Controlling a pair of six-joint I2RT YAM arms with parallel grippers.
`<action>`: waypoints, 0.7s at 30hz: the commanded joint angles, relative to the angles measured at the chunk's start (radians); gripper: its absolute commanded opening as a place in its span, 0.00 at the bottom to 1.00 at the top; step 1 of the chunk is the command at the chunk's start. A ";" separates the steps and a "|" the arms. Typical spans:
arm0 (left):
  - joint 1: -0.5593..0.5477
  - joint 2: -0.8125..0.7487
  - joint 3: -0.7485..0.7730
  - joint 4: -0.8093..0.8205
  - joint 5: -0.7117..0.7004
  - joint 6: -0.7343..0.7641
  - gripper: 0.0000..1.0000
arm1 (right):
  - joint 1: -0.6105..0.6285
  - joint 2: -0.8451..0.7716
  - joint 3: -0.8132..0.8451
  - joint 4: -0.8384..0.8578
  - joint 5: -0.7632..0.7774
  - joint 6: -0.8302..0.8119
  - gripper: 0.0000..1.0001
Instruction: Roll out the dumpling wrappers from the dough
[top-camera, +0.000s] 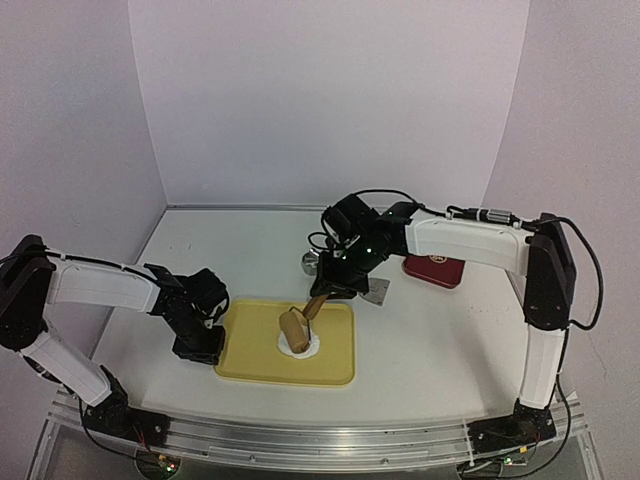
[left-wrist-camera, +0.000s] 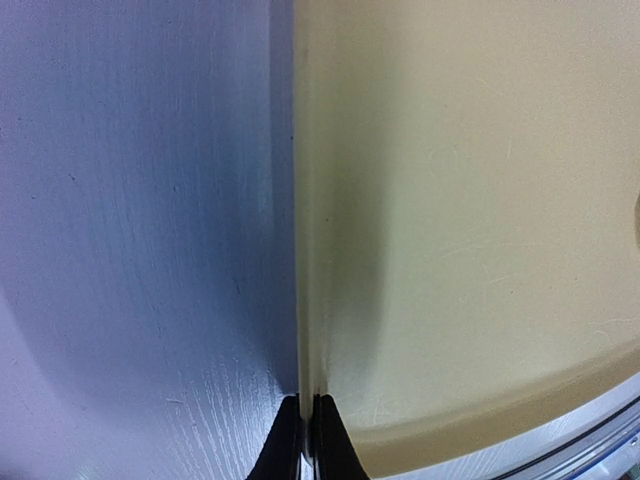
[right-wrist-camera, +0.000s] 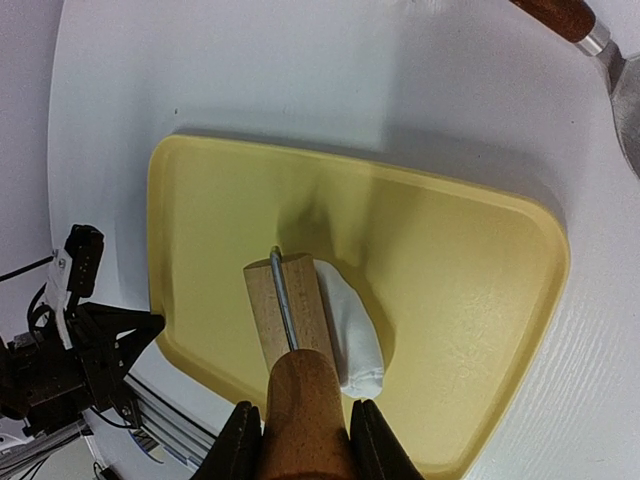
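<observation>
A yellow tray (top-camera: 335, 360) lies near the table's front edge. On it sits the dough (top-camera: 303, 347), a soft white lump (right-wrist-camera: 352, 335) partly covered by a wooden roller (right-wrist-camera: 285, 310). My right gripper (right-wrist-camera: 305, 450) is shut on the roller's brown handle (right-wrist-camera: 305, 410), and the roller head rests on the dough's left part. My left gripper (left-wrist-camera: 306, 440) is shut on the tray's left rim (left-wrist-camera: 305, 250), and it shows in the top view (top-camera: 212, 343) as well. No dumpling wrappers are in view.
Behind the tray stand a small steel ring cutter (top-camera: 310, 263) and a metal scraper with a wooden handle (top-camera: 378, 291). A red flat object (top-camera: 433, 268) lies at the back right. White walls close the table's back and sides.
</observation>
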 joint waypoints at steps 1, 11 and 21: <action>-0.008 -0.028 0.001 0.060 0.006 0.014 0.00 | 0.068 0.251 -0.130 -0.268 0.160 -0.040 0.00; -0.008 -0.035 0.003 0.048 -0.001 0.010 0.00 | 0.070 0.260 -0.114 -0.299 0.194 -0.045 0.00; -0.008 -0.054 0.011 0.009 -0.022 -0.001 0.00 | 0.055 0.157 -0.144 -0.322 0.262 -0.030 0.00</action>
